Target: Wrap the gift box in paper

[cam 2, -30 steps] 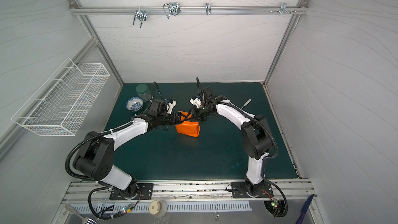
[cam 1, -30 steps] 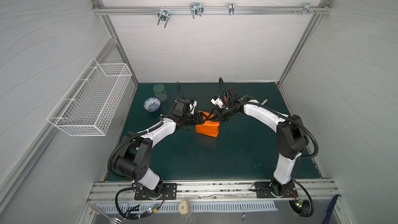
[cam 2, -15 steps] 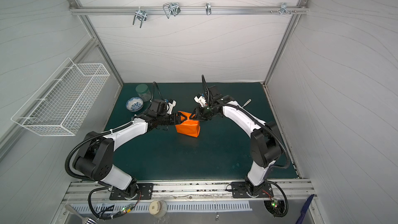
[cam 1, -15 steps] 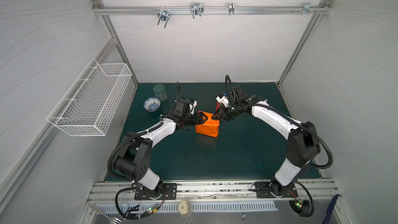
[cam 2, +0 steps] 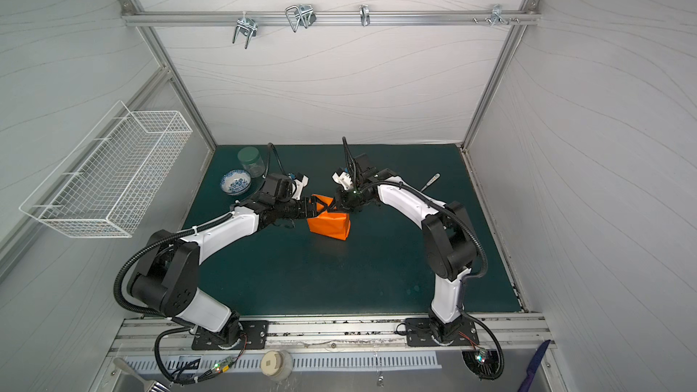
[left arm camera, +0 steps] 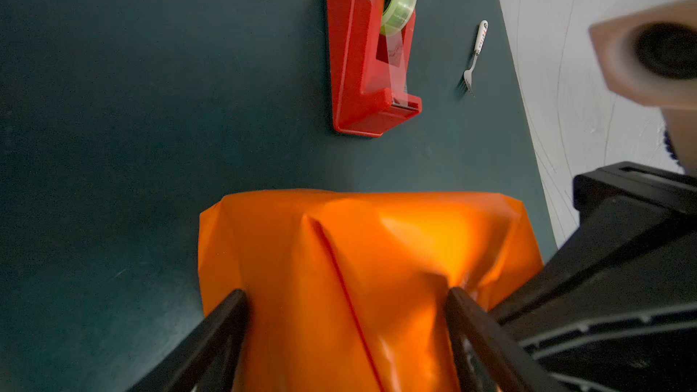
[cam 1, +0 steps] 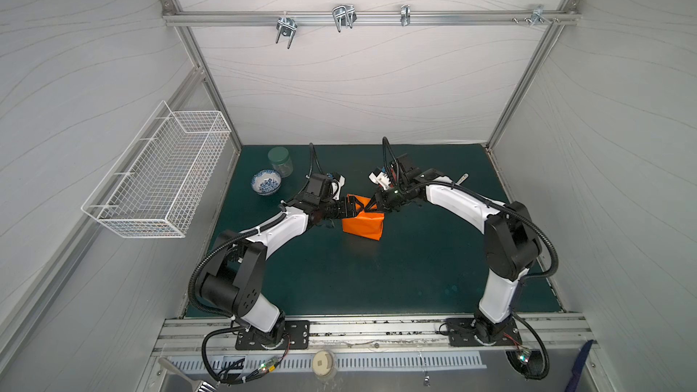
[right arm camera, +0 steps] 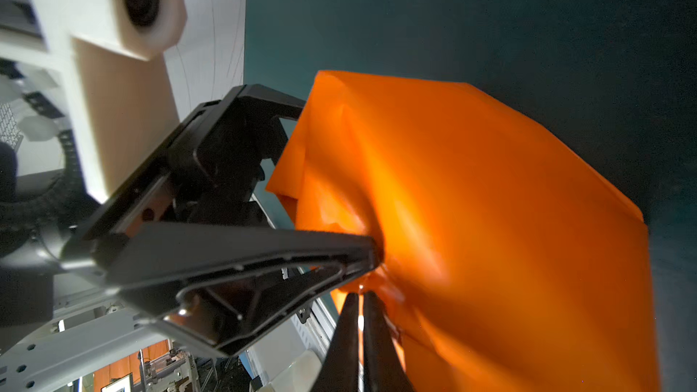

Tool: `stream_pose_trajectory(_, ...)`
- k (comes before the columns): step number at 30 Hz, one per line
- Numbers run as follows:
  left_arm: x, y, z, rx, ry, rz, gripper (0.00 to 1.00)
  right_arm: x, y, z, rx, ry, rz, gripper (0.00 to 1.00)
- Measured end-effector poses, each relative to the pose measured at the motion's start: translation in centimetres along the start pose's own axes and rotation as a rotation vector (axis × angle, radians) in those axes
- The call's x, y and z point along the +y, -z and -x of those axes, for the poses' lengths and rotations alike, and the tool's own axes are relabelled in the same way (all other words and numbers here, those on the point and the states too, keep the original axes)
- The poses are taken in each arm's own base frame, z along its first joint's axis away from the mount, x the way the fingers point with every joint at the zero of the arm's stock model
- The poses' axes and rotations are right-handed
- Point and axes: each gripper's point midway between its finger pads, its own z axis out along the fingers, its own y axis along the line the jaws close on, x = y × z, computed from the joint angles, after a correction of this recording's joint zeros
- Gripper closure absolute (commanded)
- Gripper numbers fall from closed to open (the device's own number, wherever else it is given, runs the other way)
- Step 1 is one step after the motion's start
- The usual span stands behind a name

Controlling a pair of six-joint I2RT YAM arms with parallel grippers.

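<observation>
The left arm reaches low and nearly level toward the centre, and the left gripper stands wide, its 2 fingers pressed against opposite sides of the paper. The paper is a glossy orange bundle, creased and puckered, sitting on the green mat between the 2 grippers; the box is hidden under it. The right arm arches in from the right, and the right gripper is pinched together on a crumpled fold at the bundle's upper edge.
</observation>
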Motion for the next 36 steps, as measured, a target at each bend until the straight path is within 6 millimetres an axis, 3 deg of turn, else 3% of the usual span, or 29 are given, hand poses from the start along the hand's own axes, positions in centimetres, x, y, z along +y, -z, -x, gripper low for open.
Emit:
stream_pose_trajectory(11, 0.0, 0.1, -0.1, -0.002, -0.002, 0.008, 0.17, 0.0, 1.0, -2.6, -0.005, 0.034, 0.018, 0.93)
stream_pose_trajectory(16, 0.0, 0.3, 0.2, -0.003, 0.009, 0.025, 0.12, 0.1, 3.5, -5.0, -0.035, 0.072, 0.003, 0.74)
stream_pose_trajectory(21, 0.0, 1.3, 0.6, -0.014, 0.050, 0.056, 0.02, -0.6, 5.6, -6.5, -0.201, 0.230, -0.107, 0.55)
stream_pose_trajectory(25, -1.6, 4.3, 2.5, -0.112, 0.040, 0.046, 0.01, -2.1, 4.0, -7.4, -0.266, 0.326, -0.176, 0.39)
stream_pose_trajectory(28, -3.1, 7.6, 4.1, -0.234, 0.015, 0.007, 0.01, -3.5, 2.6, -6.9, -0.290, 0.354, -0.222, 0.36)
stream_pose_trajectory(30, -3.3, 8.9, 4.0, -0.284, 0.012, -0.012, 0.01, -4.1, 2.0, -5.9, -0.317, 0.368, -0.245, 0.35)
stream_pose_trajectory(32, -2.6, 8.5, 3.3, -0.277, 0.022, -0.010, 0.02, -4.6, 1.5, -5.0, -0.341, 0.382, -0.259, 0.35)
stream_pose_trajectory(36, -0.6, 5.3, 1.3, -0.162, 0.067, 0.010, 0.06, -4.8, 0.7, -3.9, -0.369, 0.407, -0.254, 0.37)
